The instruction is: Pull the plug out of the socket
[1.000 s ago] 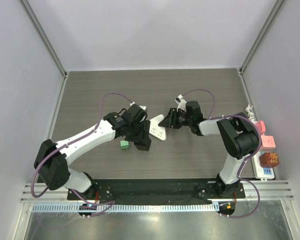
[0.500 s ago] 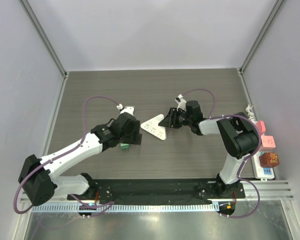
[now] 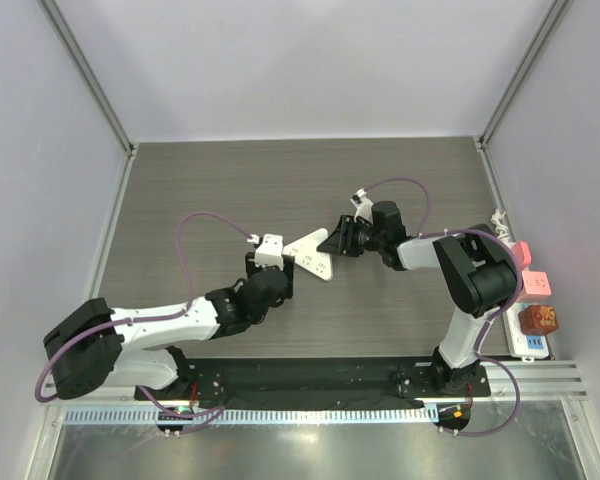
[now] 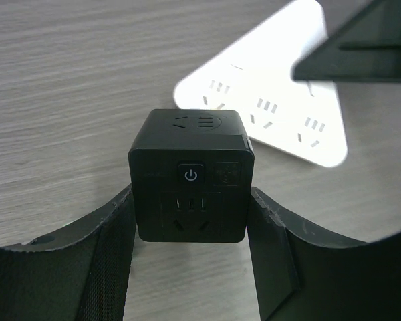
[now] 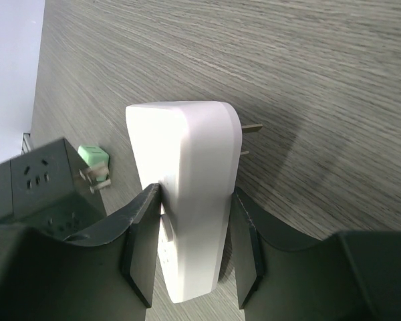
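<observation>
Nearest the front edge of the grey wood-grain counter (image 3: 200, 190), your left gripper (image 4: 190, 224) was clenched on the black cube-shaped plug adapter (image 4: 190, 174), its bare prongs turned toward the socket. Just beyond, toward the far right corner, the white triangular plastic socket block (image 5: 180, 200) was grasped by your right gripper (image 5: 192, 241). A gap showed between the two, so the separation looked complete.

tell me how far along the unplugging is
Done: the black cube plug sits clear of the white socket, pins exposed. In hand: the left gripper clamps the cube, the right gripper clamps the socket. Left: apparently only setting both down.
</observation>
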